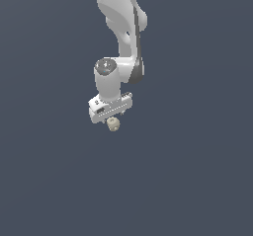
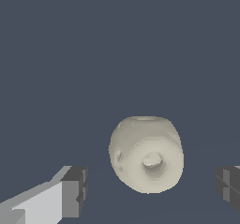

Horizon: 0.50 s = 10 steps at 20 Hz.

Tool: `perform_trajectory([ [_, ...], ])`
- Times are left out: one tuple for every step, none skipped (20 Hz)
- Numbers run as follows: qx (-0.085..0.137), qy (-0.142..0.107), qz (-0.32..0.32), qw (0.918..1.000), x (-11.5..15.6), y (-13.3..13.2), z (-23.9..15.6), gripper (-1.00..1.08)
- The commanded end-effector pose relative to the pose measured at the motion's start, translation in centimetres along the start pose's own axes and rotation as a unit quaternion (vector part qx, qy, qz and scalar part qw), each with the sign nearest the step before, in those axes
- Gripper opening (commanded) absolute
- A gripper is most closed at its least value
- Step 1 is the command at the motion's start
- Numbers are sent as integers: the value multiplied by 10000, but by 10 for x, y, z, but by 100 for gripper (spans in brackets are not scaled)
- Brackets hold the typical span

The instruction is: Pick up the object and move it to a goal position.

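Note:
The object [image 1: 113, 124] is a small beige-cream rounded piece with a distinct hole in its end, sitting just below the white hand of my gripper [image 1: 111, 117] in the exterior view. In the wrist view the object [image 2: 146, 153] lies between the two dark fingertips [image 2: 75, 190], one on each side. A visible gap separates the piece from each fingertip, so nothing is touching it. My gripper [image 2: 151, 190] is open and straddles the piece. In the exterior view the fingers themselves are hard to make out behind the hand and the piece.
A plain dark blue-grey surface [image 1: 197, 180] fills the scene in both views. The white arm [image 1: 123, 22] rises from the gripper to the exterior view's top edge. No other objects or marker show.

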<state>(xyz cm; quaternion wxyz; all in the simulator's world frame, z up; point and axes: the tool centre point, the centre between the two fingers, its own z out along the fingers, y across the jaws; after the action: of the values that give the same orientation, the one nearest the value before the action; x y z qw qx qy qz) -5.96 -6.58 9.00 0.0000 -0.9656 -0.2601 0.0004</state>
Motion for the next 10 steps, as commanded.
perform_trajectory([
  [0,0,-1,10000,0,0,1,100],
  [0,0,-1,10000,0,0,3,100],
  [0,1,-4,10000,0,0,5,100],
  [0,1,-4,10000,0,0,8,100],
  [0,1,-4,10000,0,0,12,100],
  [0,2,-8,10000,0,0,16,100],
  [0,2,-11,10000,-1,-1,21,100],
  [0,2,-11,10000,-1,-1,26,100],
  [-1,3,-16,10000,-1,-1,32,100],
  [-1,3,-16,10000,-1,-1,36,100],
])
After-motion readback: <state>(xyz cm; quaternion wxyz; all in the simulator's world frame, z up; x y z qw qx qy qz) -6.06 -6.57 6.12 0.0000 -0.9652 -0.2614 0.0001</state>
